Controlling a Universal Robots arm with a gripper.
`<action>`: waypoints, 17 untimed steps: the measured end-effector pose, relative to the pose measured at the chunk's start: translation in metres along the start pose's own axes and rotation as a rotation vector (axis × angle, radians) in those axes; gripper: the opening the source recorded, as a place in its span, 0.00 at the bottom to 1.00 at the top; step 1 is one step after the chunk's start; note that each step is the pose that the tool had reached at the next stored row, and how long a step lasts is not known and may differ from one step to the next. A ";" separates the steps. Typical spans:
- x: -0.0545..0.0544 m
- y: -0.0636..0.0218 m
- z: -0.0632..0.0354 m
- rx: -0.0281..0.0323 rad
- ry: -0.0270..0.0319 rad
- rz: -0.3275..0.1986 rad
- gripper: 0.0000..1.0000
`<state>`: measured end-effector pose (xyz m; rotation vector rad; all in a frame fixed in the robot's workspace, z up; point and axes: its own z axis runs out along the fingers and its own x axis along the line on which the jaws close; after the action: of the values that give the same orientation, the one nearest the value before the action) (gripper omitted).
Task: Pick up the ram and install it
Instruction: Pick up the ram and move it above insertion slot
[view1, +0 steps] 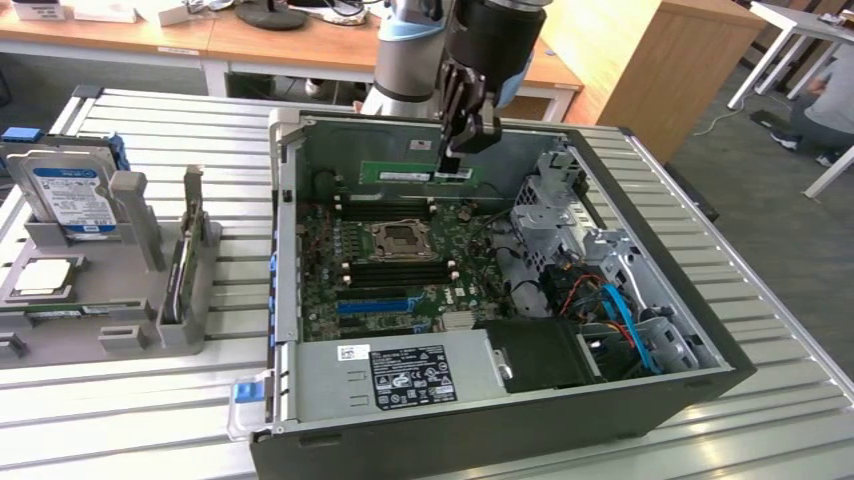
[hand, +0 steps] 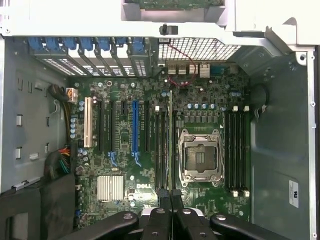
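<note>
The ram (view1: 400, 174) is a long, thin green stick hanging level over the far part of the open computer case (view1: 286, 250). My gripper (view1: 458, 160) is shut on its end at the exterior view's right. In the wrist view the ram (hand: 170, 130) appears edge-on as a thin line running out from between my fingertips (hand: 161, 201). It hangs above the motherboard (hand: 125, 150), over the black memory slots (hand: 161, 150) beside the empty processor socket (hand: 200, 156). More memory slots (hand: 237, 150) lie on the socket's other side.
A grey holder (view1: 134, 290) at the exterior view's left carries a hard drive (view1: 74, 200) and a square silver processor (view1: 40, 280). Inside the case are a power supply (view1: 400, 375), a metal drive cage (view1: 547, 205) and blue and orange cables (view1: 621, 315).
</note>
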<state>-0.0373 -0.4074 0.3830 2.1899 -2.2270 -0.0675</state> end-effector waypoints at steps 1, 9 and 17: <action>0.000 0.0000 0.0006 0.0000 0.0000 0.000 0.11; 0.000 -0.0003 0.0083 -0.0001 0.0001 0.000 0.11; 0.000 -0.0005 0.0125 0.0000 0.0000 0.000 0.11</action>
<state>-0.0373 -0.4074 0.3706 2.1899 -2.2270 -0.0675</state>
